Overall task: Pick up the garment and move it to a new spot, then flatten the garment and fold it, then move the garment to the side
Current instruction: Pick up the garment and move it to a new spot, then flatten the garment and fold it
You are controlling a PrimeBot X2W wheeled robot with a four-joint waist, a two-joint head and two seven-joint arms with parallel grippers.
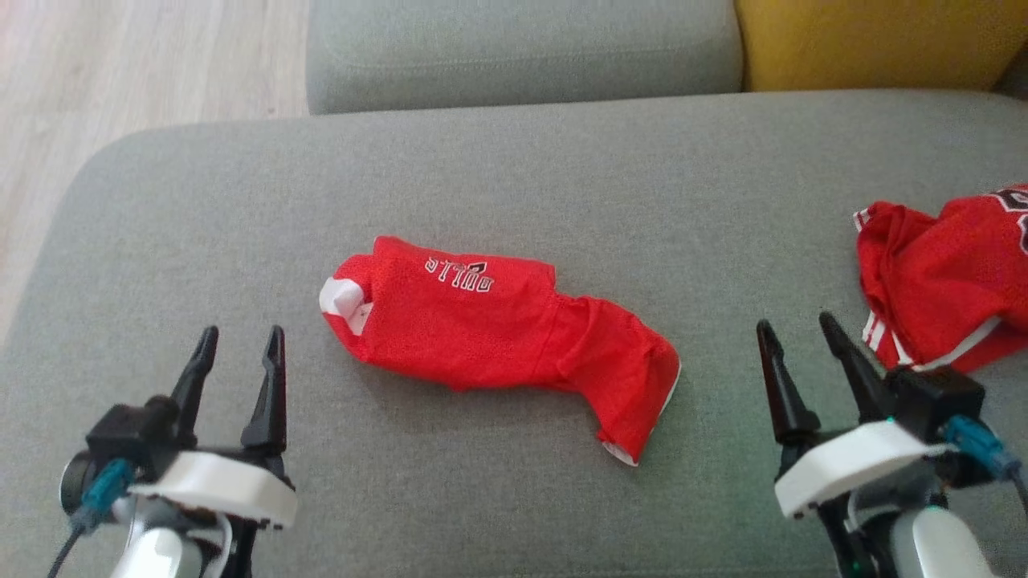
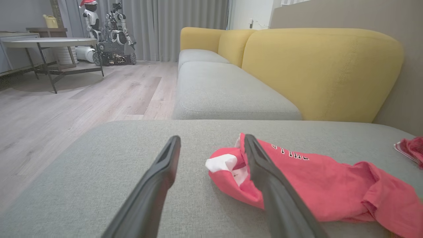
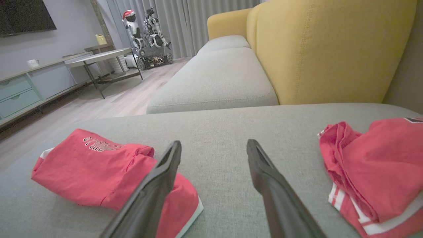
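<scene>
Head view shows the broad grey fabric sofa seat (image 1: 514, 160) with a red mesh jersey lettered in white (image 1: 482, 329) lying loosely bunched at its middle. Flattening and folding look undone, and the shift aside seemingly remains. A crumpled red jersey with white stripes (image 1: 940, 273) sits at the right edge. The left gripper (image 1: 243, 331) and right gripper (image 1: 795, 319) flank the bunched jersey, fingers spread, holding nothing.

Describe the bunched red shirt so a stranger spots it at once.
Look at the wide grey sofa seat. Near its middle lies the red shirt, bunched into a long bundle. Unlike the crumpled, stripe-edged red jersey at the right edge, it shows white lettering.
</scene>
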